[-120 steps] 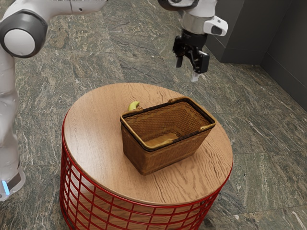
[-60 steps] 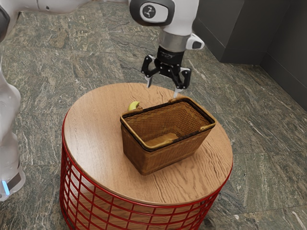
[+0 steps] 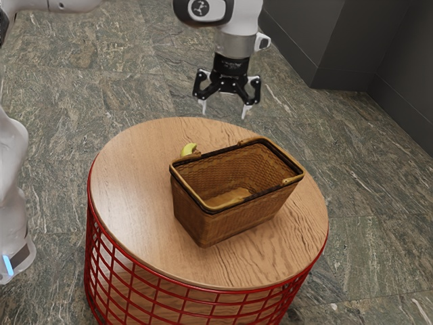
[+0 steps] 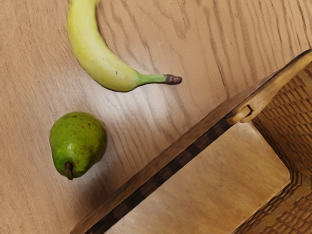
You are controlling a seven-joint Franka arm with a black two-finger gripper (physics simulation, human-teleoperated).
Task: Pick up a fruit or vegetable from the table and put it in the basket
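Exterior view, wooden table, veined floor

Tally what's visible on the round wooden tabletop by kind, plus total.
Curved yellow banana: 1
Plump green pear: 1
Rectangular brown wicker basket: 1
Total: 3

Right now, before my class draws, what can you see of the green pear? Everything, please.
The pear is green, its skin glossy with small dark specks, its visible side unbroken. A short brown stem tops its narrower end. It seems to lie on its side, touching the wooden table, apart from banana and basket.
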